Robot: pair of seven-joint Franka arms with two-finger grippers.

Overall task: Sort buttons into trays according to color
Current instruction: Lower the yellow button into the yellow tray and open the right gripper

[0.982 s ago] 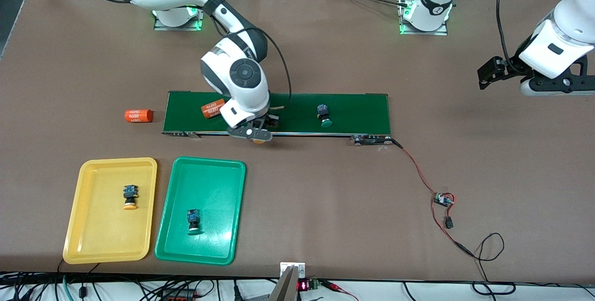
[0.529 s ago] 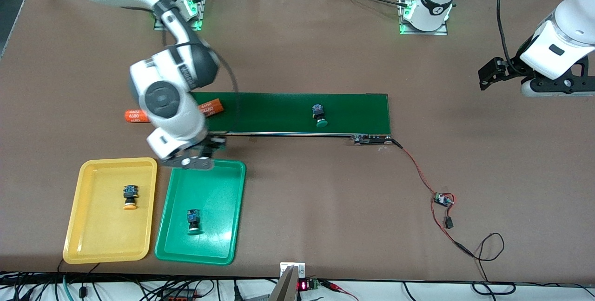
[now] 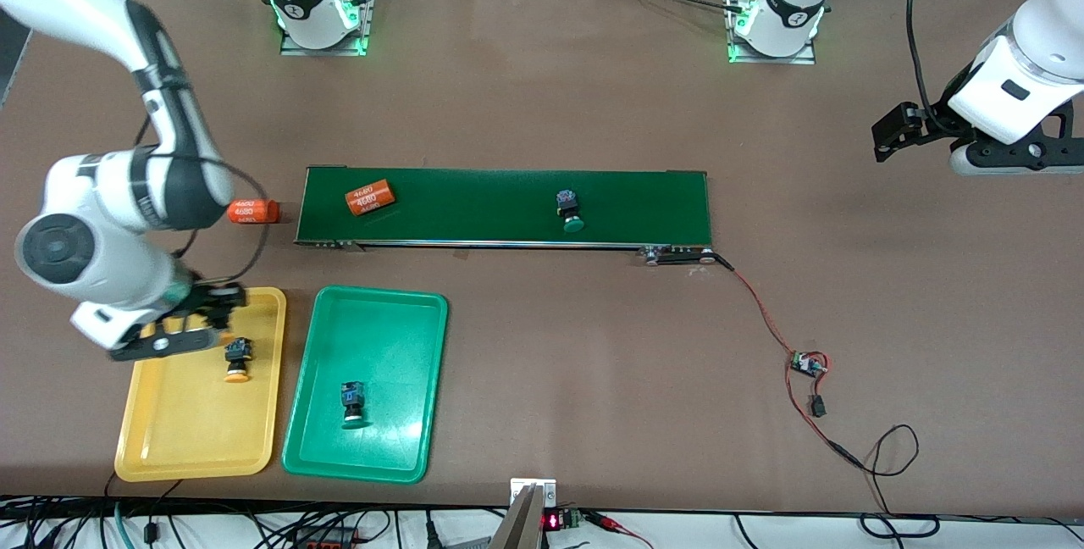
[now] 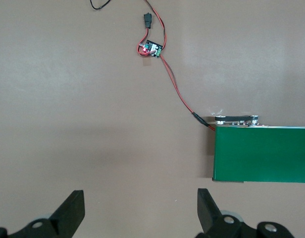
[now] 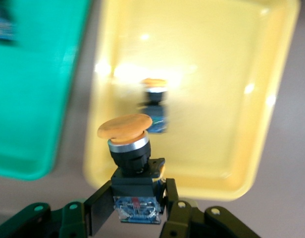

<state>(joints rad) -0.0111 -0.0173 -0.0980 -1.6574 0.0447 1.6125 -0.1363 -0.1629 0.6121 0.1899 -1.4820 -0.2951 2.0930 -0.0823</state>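
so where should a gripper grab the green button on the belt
Judging from the front view: grip the green button by its blocky dark body, coming straight down from above. It lies on the belt, cap toward the camera, so pinch across the body's flat sides, not the wider round cap.

You are looking at a brown table (image 3: pixel 542 91) lying under even light, cables (image 3: pixel 254 528) trailing along its near edge.

- Definitely a robotics lab: two white arms bolted on plates with green-lit bases (image 3: pixel 322 19).
- Brown table (image 3: pixel 542 91) carries a mini conveyor belt (image 3: pixel 508 206) wired to a bare circuit board (image 3: pixel 809 363).
- Cables (image 3: pixel 254 524) run along the table's near edge.
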